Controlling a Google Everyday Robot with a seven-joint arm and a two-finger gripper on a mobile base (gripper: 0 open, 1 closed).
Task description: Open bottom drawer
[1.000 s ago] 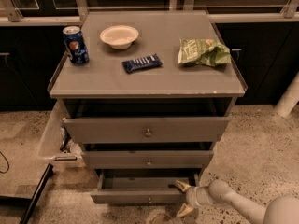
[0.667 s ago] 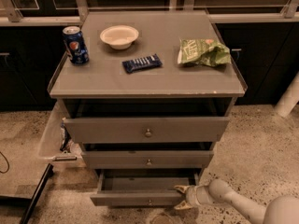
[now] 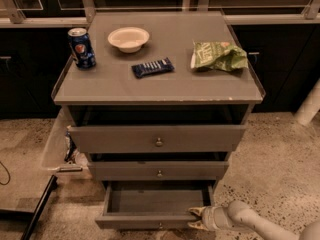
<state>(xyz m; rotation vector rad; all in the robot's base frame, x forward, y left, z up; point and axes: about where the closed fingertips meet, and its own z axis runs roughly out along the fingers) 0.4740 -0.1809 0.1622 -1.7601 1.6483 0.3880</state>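
The bottom drawer (image 3: 145, 221) is the lowest and narrowest of three grey drawers and stands pulled out, its dark inside showing. Its tiny knob (image 3: 160, 227) shows at the lower edge of its front. My gripper (image 3: 197, 218) is at the drawer's front right corner, its pale fingers one above and one below the top edge of the front. The arm reaches in from the lower right. The mid-sized drawer (image 3: 159, 170) and the tallest drawer (image 3: 158, 138) above also stand slightly out.
On the cabinet top (image 3: 115, 84) lie a blue soda can (image 3: 81, 47), a white bowl (image 3: 128, 38), a dark snack bar (image 3: 153, 67) and a green chip bag (image 3: 218, 56). A pale bin (image 3: 57, 146) stands at the cabinet's left. Speckled floor lies around.
The bottom drawer has come out a little further toward me, and my gripper has moved slightly back with it.
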